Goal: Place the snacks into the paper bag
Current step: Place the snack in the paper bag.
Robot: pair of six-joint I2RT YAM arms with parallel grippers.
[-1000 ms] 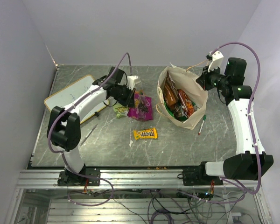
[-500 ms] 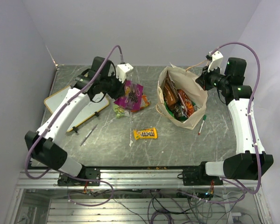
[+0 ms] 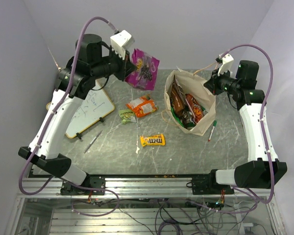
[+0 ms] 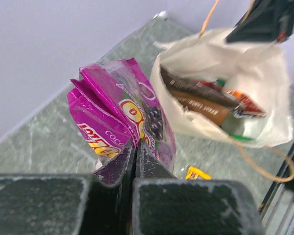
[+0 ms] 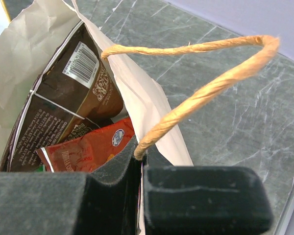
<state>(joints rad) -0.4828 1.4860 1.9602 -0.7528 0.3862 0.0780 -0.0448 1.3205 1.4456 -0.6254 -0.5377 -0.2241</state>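
Note:
My left gripper (image 3: 129, 68) (image 4: 136, 147) is shut on the left edge of a purple pouch (image 3: 143, 70) (image 4: 121, 115) and holds it in the air, left of the paper bag (image 3: 204, 123) (image 4: 267, 83). The bag stands open with brown (image 5: 63, 98) and red (image 5: 85, 149) packets inside. At the bag's right rim, my right gripper (image 3: 211, 84) (image 5: 141, 152) is shut where the twisted handle (image 5: 206, 90) joins it. An orange packet (image 3: 141, 106), a small green packet (image 3: 127, 116) and a yellow M&M's packet (image 3: 152, 140) (image 4: 196, 173) lie on the table.
A whiteboard (image 3: 87, 111) lies at the left under the raised left arm. A green-capped marker (image 3: 212, 130) lies beside the bag's right foot. A thin pen (image 3: 93, 142) lies near the whiteboard's front corner. Walls close in on the back and both sides.
The left arm has lifted the purple pouch off the table, up and back toward the bag. The orange packet beneath it now shows. The right arm has not moved.

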